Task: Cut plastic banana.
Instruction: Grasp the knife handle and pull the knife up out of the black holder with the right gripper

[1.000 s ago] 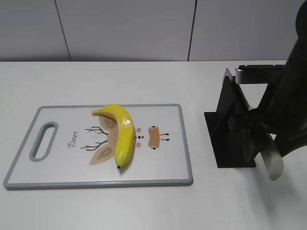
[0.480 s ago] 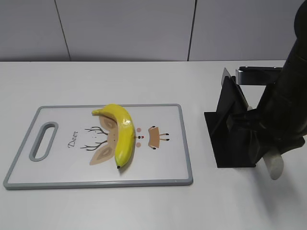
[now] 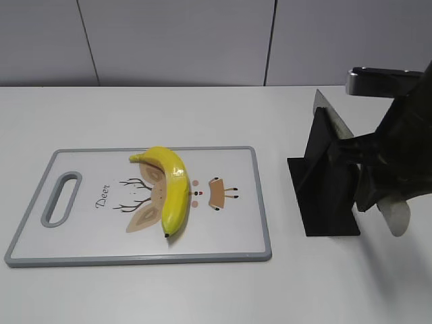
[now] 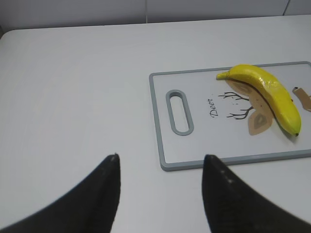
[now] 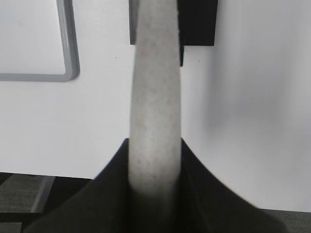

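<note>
The plastic banana (image 3: 172,189) is glossy yellow and lies curved on the middle of a white, grey-rimmed cutting board (image 3: 261,202) with a deer print. It also shows in the left wrist view (image 4: 267,92), on the same board (image 4: 159,121). My right gripper (image 3: 375,190) is shut on the pale grey knife handle (image 5: 155,97), next to a black knife stand (image 3: 322,196) right of the board. The handle's end (image 3: 397,219) sticks out below the jaws. My left gripper (image 4: 160,167) is open and empty above bare table, left of the board's handle slot.
The black stand (image 5: 197,22) sits at the top of the right wrist view, with the board's corner (image 5: 70,68) to its left. A grey wall runs behind the white table (image 3: 135,108). The table's front edge lies just below my right gripper (image 5: 154,145).
My right arm has risen and shifted slightly right, carrying the grey handle up with it. The banana and board have not moved.
</note>
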Controlling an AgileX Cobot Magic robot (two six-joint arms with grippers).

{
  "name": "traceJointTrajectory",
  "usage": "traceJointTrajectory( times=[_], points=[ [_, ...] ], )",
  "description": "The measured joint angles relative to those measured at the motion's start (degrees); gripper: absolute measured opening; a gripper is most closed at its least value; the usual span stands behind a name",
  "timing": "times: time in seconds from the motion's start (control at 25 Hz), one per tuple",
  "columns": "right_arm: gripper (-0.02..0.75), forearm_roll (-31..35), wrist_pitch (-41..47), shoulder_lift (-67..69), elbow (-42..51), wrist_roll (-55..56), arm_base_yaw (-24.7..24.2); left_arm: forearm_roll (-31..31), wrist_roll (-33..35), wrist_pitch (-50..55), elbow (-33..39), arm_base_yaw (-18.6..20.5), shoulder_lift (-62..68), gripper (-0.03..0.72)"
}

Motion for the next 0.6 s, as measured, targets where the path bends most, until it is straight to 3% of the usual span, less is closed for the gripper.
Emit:
traceJointTrajectory(
  times=[0.6],
  points=[
    [0.160, -4.06, 0.76, -8.96, -0.71, 1.14, 0.00, 0.00, 0.00, 0.00, 0.00, 0.00, 0.00, 0.516]
  ],
)
